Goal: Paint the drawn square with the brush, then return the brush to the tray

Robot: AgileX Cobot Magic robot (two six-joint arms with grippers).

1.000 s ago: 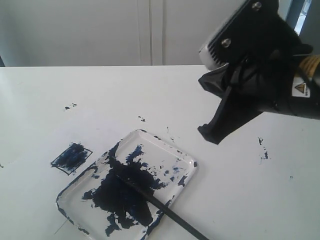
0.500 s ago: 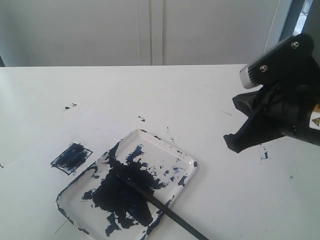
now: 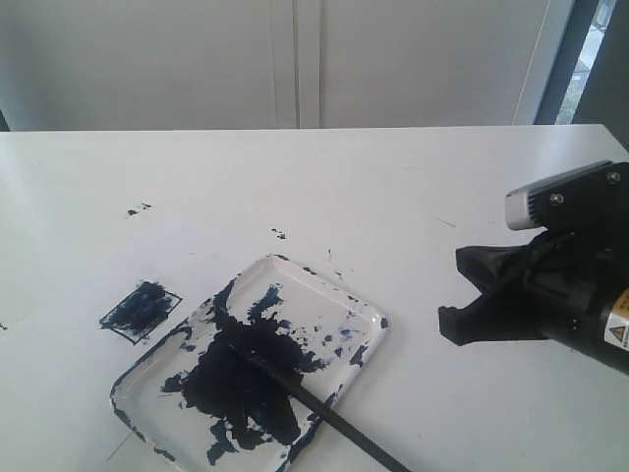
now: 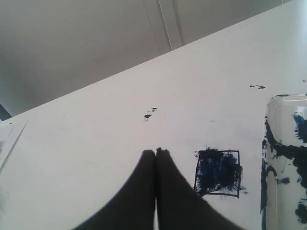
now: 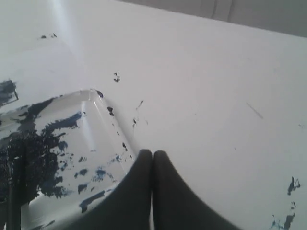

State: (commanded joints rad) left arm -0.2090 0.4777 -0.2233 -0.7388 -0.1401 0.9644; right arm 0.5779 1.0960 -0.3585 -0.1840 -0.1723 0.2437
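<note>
While your right gripper (image 5: 152, 153) is hovering empty with its jaws pressed together, the brush (image 3: 314, 403) is lying across the tray (image 3: 369, 310) near it. Your left gripper (image 4: 156, 151), jaws likewise together, is hovering near the square (image 4: 217, 172).

Your tray (image 3: 314, 290) is white plastic, glossy, with light catching along its rim. The dark navy paint in it lies thick, dull and rough-edged. The brush (image 3: 334, 423) is a thin black stick with a matt finish. In the drawn square (image 3: 141, 311) the blue sits streaky and uneven. The desk (image 3: 393, 187) is white and smooth with a faint sheen. Your right hand (image 5: 152, 152) and left hand (image 4: 156, 151) look like matt black plastic.
</note>
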